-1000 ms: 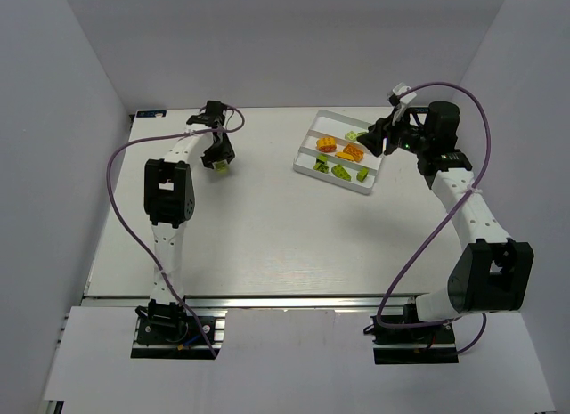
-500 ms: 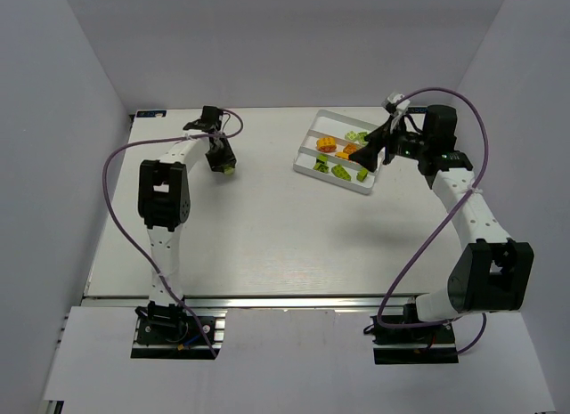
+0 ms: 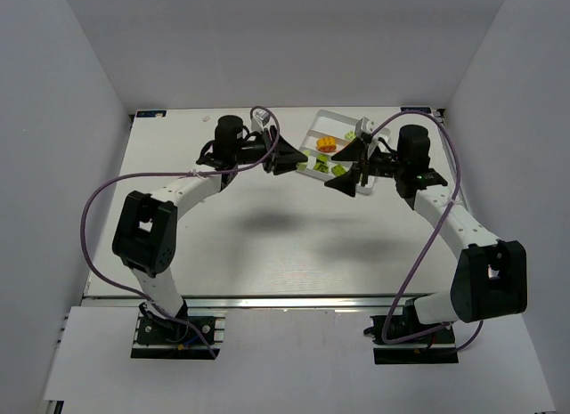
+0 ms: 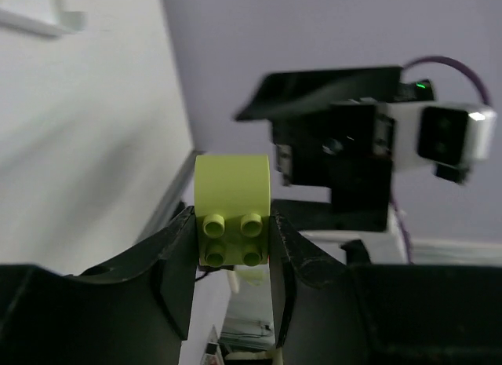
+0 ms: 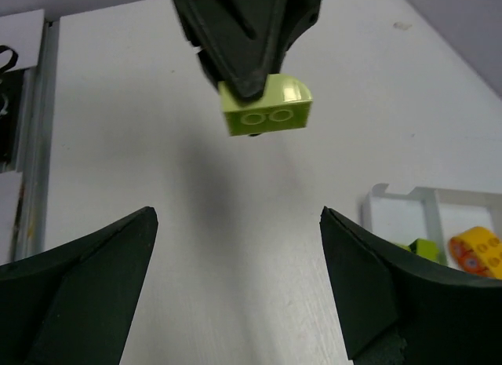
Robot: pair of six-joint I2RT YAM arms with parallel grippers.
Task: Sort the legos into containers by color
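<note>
My left gripper point(image 3: 297, 157) is shut on a lime-green lego point(image 4: 232, 209), gripped by its sides between both fingers and held above the table just left of the white tray point(image 3: 337, 117). Seen from the right wrist, that lego point(image 5: 267, 107) hangs from the left gripper's tips. Facing it over the tray's near side, my right gripper point(image 3: 344, 166) stands wide open and empty point(image 5: 235, 216). In the tray's containers lie orange legos point(image 3: 326, 144) and lime-green legos point(image 3: 339, 168); my arms hide part of the tray.
White walls close in the table on three sides. Purple cables loop from both arms. The tray's corner point(image 5: 392, 198), with a lime lego point(image 5: 424, 248) and an orange lego point(image 5: 478, 252) inside, shows at the right of my right wrist's view.
My left arm has swung from the far left across to the tray, carrying the lime-green lego. My right gripper has opened wide and turned left to face it.
</note>
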